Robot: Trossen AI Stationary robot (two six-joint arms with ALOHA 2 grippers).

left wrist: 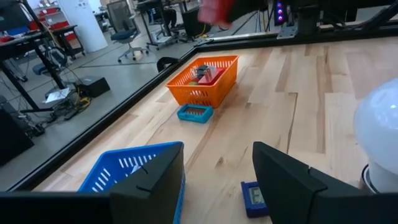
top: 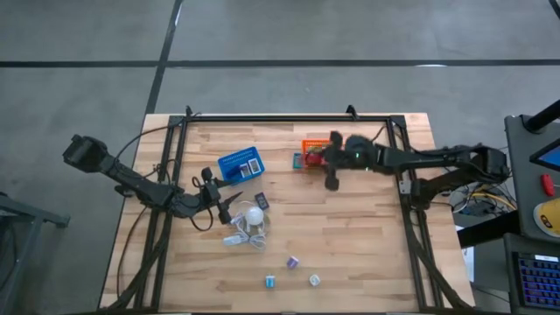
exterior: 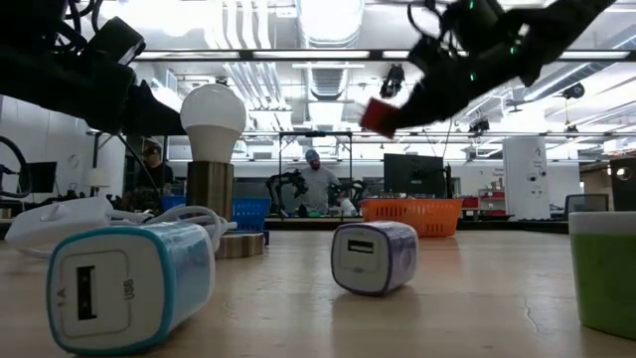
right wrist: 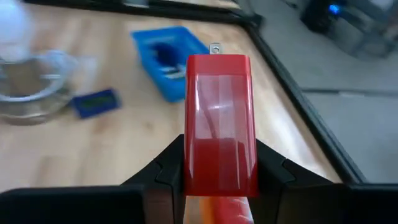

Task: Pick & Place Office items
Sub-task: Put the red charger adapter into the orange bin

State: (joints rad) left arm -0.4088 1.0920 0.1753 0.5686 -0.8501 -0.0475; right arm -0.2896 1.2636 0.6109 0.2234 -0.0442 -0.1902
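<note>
My right gripper (right wrist: 219, 180) is shut on a red block (right wrist: 219, 118), held in the air over the orange basket (top: 308, 145) at the table's far middle; the low view shows the block (exterior: 378, 117) high above the table. My left gripper (left wrist: 214, 180) stands open near the table's left middle with nothing between its fingers, next to the white bulb (top: 255, 216) and the blue basket (top: 241, 164). A dark flat piece (left wrist: 252, 196) lies on the wood just ahead of it. Three small cubes (top: 291, 262) rest on the near part of the table. My right gripper pinches the red block's two long sides (right wrist: 189, 165) between its two fingers, at the block's rear end. The fingers come from the table's right side, slanting slightly down, and lie along the block. The block sticks out ahead of the fingers, lifted clear of table and basket.
The orange basket (left wrist: 205, 78) holds some pieces, and a small blue frame (left wrist: 194, 113) lies beside it. The bulb's white cord (top: 238, 234) coils on the table by my left gripper. A black rail (top: 289, 118) runs round the table's edges. Bare wood lies at the near right.
</note>
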